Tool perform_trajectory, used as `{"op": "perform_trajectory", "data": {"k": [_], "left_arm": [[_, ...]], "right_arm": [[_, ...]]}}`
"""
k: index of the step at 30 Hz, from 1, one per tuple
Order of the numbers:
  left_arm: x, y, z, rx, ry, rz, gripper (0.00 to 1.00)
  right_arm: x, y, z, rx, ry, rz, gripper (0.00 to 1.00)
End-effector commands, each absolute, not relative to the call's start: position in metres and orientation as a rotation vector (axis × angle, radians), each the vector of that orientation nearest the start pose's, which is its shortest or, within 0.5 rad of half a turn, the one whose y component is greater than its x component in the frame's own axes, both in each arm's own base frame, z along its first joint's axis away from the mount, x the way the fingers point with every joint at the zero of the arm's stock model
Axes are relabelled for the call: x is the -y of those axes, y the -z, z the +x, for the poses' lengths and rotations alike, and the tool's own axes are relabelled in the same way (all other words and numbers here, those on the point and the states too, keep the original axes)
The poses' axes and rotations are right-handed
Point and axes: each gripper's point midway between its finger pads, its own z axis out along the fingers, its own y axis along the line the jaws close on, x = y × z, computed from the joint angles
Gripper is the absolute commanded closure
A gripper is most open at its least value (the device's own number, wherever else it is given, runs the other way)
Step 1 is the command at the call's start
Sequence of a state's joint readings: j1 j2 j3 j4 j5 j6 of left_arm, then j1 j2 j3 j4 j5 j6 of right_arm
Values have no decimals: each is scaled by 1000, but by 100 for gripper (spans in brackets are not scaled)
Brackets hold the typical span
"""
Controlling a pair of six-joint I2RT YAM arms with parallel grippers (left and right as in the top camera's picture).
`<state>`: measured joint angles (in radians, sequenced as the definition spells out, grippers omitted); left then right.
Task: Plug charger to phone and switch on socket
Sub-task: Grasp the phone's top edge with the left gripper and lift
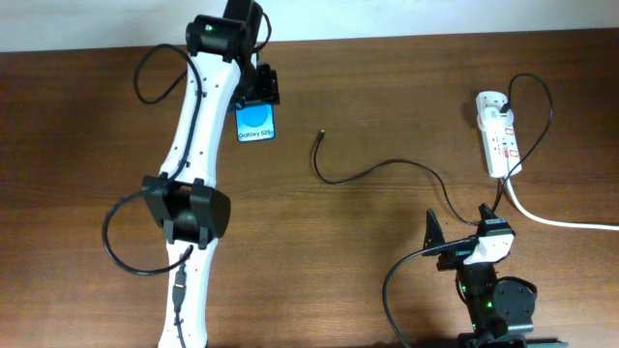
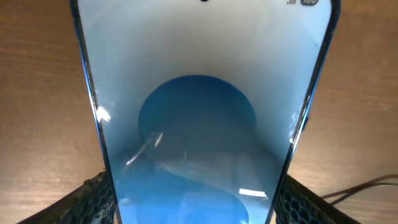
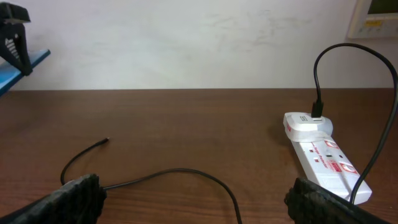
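Note:
The phone [image 1: 255,123], with a blue screen and "Galaxy S25" text, sits between the fingers of my left gripper [image 1: 257,89] at the table's far left-centre. It fills the left wrist view [image 2: 199,118], where the left gripper [image 2: 193,202] is shut on its sides. In the right wrist view its blue edge [image 3: 28,64] is raised above the table. The charger cable [image 1: 377,169] lies loose on the table, its plug tip [image 1: 317,136] free to the right of the phone. The white socket strip [image 1: 500,135] lies at the right. My right gripper [image 1: 459,224] is open and empty, with the cable [image 3: 180,171] lying on the table ahead of it.
The charger's other end loops into a white adapter [image 3: 309,124] on the strip's far end. The strip's thick white cord [image 1: 561,220] runs off to the right edge. The left arm [image 1: 193,184] spans the table's left side. A white wall stands behind the table.

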<state>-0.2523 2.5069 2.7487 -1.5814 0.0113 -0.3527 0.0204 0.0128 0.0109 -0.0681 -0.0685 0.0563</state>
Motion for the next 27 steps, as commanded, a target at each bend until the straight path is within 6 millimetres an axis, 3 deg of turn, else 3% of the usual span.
{"op": "perform_trajectory", "data": {"k": [1,6,7,9,12,18,23,27], "left_arm": [[135,-169,497,-2860,199,-349,100],[170,-174,484,-2918,498,-348,100],[169,-173,479,-2933,503,-492,100],[168,-171,474,-2945,500,-601,100],[169,-170,466,-2977,509,-614,100],[191,-179,456,-3021,719,-602,100],[211,-189,448,-3036,924,-583,100],[234,-208,439,-3035,1201,-552,100]], "right_arm": [[-19,-157,245,-1647,-127,-30,2],[-19,-157,245,-1647,-127,-29,2],[-19,-157,245,-1647,-127,-29,2],[-19,-157,245,-1647,-127,-29,2],[-19,-157,245,-1647,-127,-29,2],[-19,-157,245,-1647,-127,-29,2],[-19,-157,245,-1647,-127,-29,2],[-19,-157,245,-1647,-127,-29,2]]}}
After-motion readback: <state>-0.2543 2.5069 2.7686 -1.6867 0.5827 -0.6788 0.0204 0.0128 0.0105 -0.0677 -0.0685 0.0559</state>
